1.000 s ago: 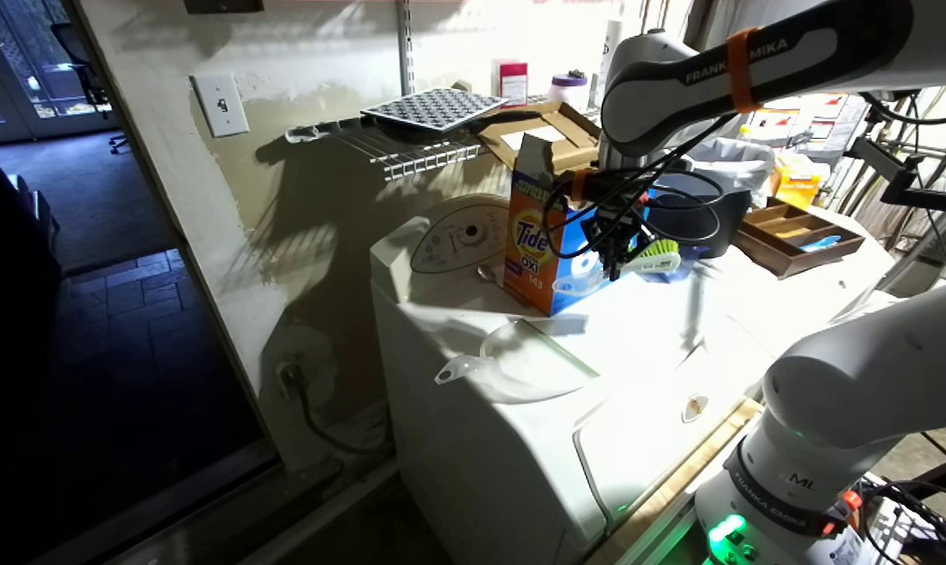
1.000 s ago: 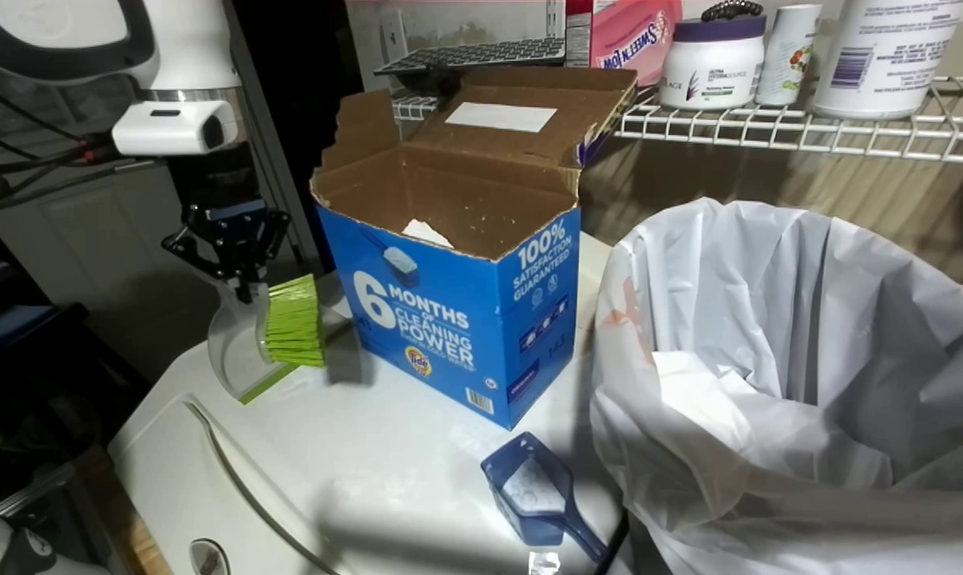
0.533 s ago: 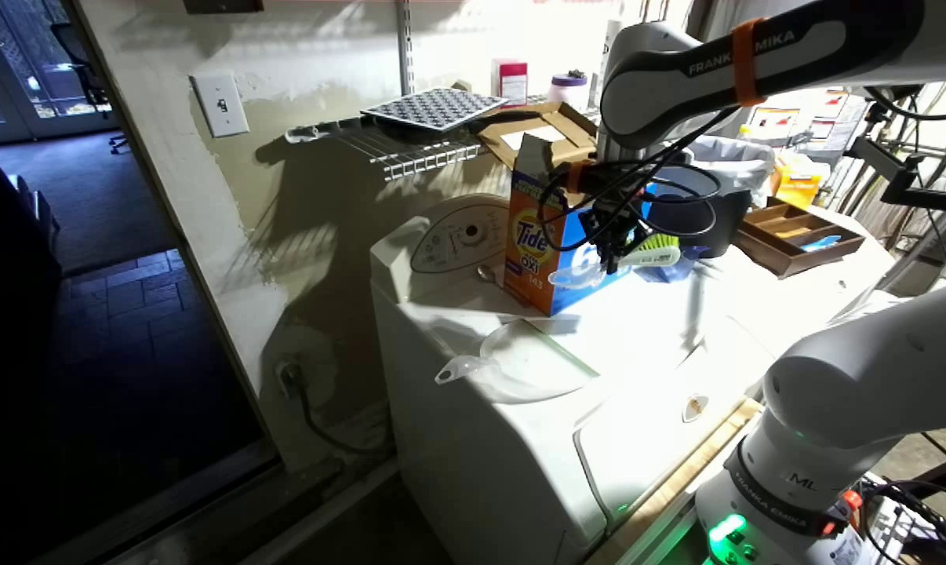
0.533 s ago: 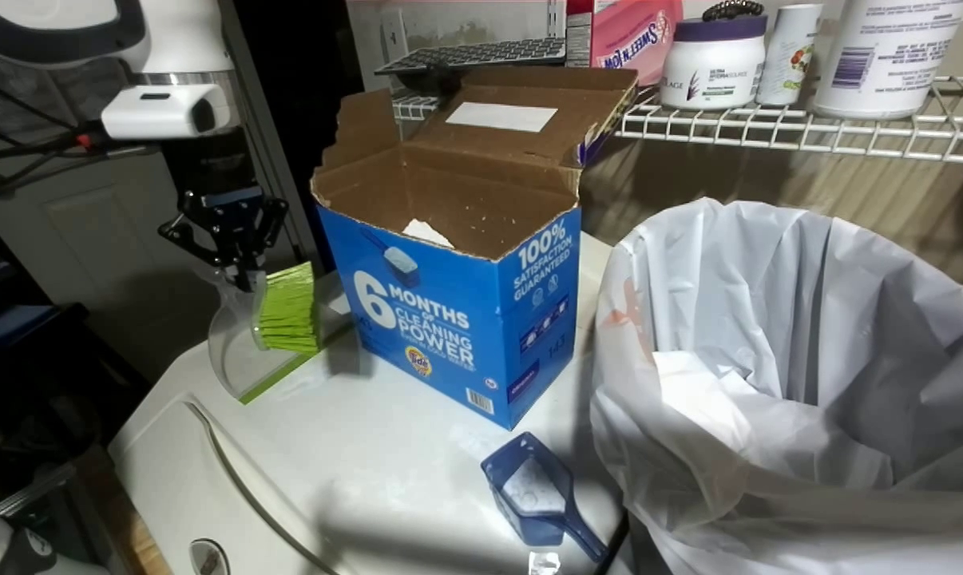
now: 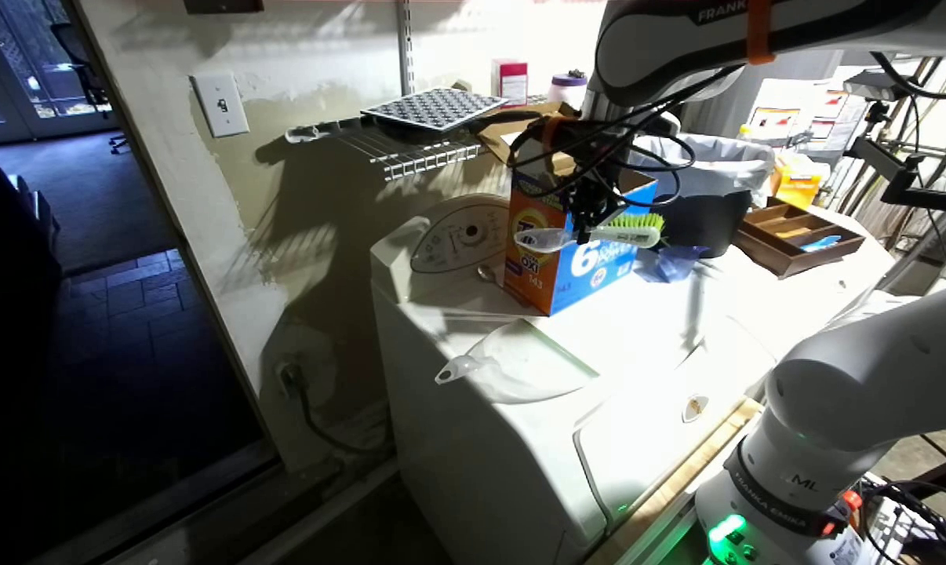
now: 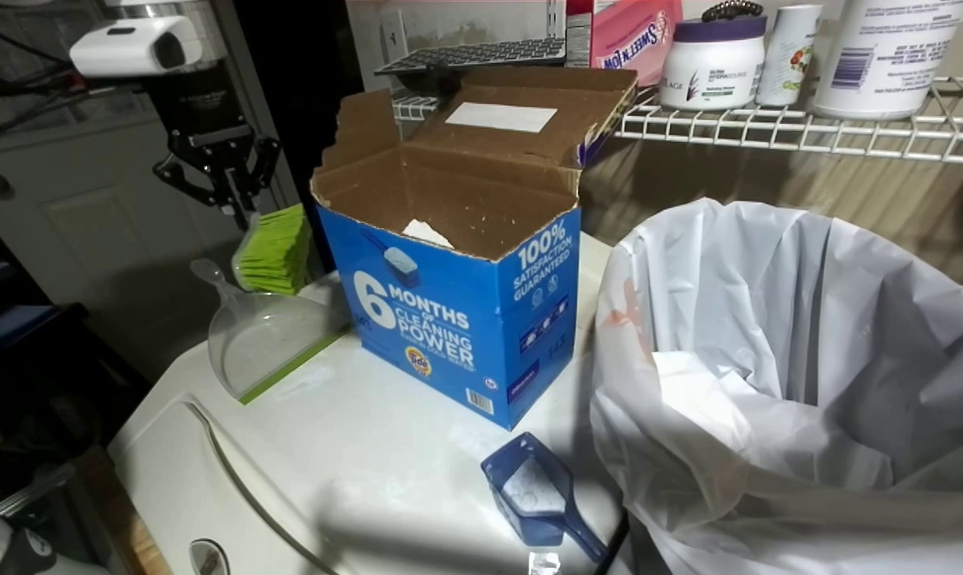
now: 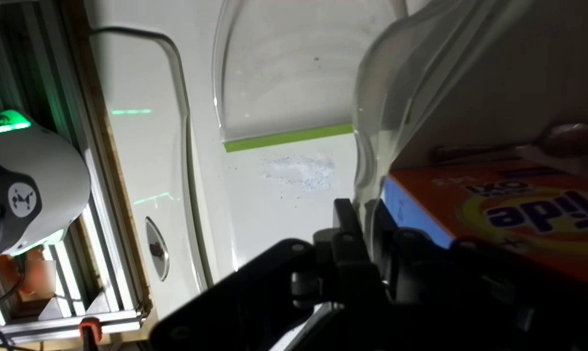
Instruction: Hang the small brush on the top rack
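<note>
Because the jaws pinch the brush (image 5: 620, 235) near its middle, at the root of the handle (image 5: 547, 240), the hold looks sound enough for a carry, with the handle's tip (image 5: 522, 238) free to lead. The brush is in the air over the washer (image 5: 645, 333), just beside the box (image 6: 449, 303) and well apart from the rack (image 5: 434, 162), so the step in hand is likely the lift across. Best to rise straight until the whole brush sits above the box's raised flap (image 6: 529, 146), and only then go sideways; cutting that corner could snag the bristles (image 6: 275, 251). Any hanging hole in the tip is too small to make out. Hole or not, bring the tip to the rack's edge slowly, settle it, let the rack take the weight, and spread the jaws only after that.
</note>
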`<state>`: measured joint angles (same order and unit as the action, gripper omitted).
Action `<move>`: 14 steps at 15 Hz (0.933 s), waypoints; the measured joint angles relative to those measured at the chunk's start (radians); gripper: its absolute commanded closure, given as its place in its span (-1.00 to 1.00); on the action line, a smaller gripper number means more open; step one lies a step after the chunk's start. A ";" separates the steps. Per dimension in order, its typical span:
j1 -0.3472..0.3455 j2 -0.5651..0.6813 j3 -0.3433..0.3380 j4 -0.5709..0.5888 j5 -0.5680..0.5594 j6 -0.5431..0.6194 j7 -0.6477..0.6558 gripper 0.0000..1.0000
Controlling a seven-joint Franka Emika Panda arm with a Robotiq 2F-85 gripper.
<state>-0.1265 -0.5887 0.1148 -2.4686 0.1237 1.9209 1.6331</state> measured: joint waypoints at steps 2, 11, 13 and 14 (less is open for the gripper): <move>0.023 0.000 0.001 0.015 0.042 0.052 0.014 0.95; 0.079 -0.001 0.006 0.026 0.195 0.341 0.066 0.80; 0.094 -0.001 0.004 0.029 0.217 0.357 0.066 0.80; 0.099 -0.001 0.004 0.031 0.221 0.358 0.066 0.80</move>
<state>-0.0277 -0.5896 0.1186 -2.4373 0.3451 2.2788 1.6994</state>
